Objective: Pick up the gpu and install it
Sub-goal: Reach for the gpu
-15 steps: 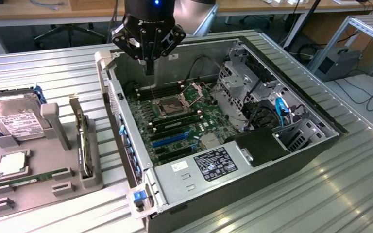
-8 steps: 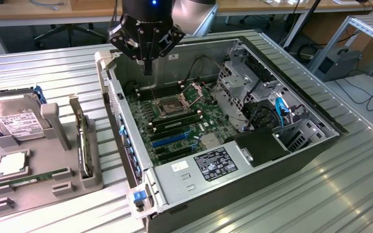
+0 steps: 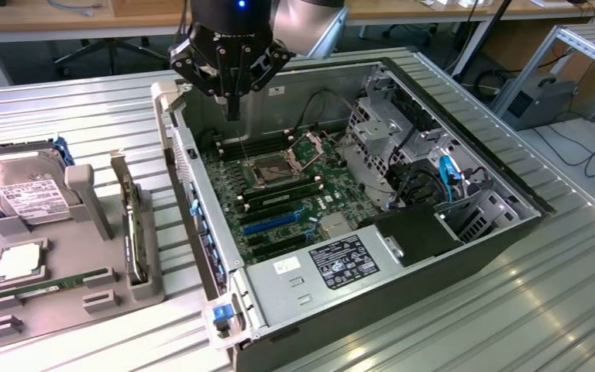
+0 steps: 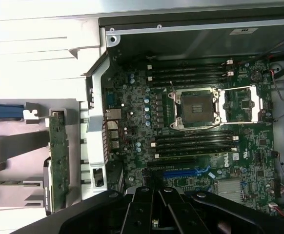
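The gpu (image 3: pixel 129 225) is a thin card standing on its long edge in a slot of the grey holder (image 3: pixel 101 298), at the exterior view's left of the open computer case (image 3: pixel 189 201). In the wrist view the gpu (image 4: pixel 59 156) shows edge-on beside the case wall. My gripper (image 3: pixel 233 112) hangs above the rear corner of the case, over the motherboard (image 3: pixel 276 186), shut with nothing between its fingers. It is well apart from the gpu. The wrist view shows the gripper (image 4: pixel 154 195) over the motherboard (image 4: pixel 195 126), close to a blue expansion slot (image 4: pixel 181 172).
The holder also carries a silver hard drive (image 3: pixel 24 190), a processor chip (image 3: pixel 18 263) and a green memory stick (image 3: pixel 55 285). Inside the case are a power supply (image 3: pixel 328 267), a drive cage (image 3: pixel 380 132) and loose cables (image 3: pixel 448 174). The processor socket (image 4: pixel 196 108) stands open.
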Controlling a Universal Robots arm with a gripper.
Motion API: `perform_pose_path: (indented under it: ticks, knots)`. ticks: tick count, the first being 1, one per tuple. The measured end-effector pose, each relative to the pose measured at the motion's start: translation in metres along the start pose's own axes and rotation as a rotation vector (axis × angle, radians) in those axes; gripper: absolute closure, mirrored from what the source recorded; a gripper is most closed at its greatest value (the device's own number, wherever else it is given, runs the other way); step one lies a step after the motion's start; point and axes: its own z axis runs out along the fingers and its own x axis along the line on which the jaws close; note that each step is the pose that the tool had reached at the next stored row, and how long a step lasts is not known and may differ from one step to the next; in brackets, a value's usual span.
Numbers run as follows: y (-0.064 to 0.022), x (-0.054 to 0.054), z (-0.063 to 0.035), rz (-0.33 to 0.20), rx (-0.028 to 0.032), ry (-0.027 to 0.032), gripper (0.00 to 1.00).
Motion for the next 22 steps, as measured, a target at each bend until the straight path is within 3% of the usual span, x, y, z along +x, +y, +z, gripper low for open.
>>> perform_pose_path:
  ticks: [22]
  knots:
    - [-0.0005, 0.0071, -0.0002, 0.0, 0.0, 0.0, 0.89]
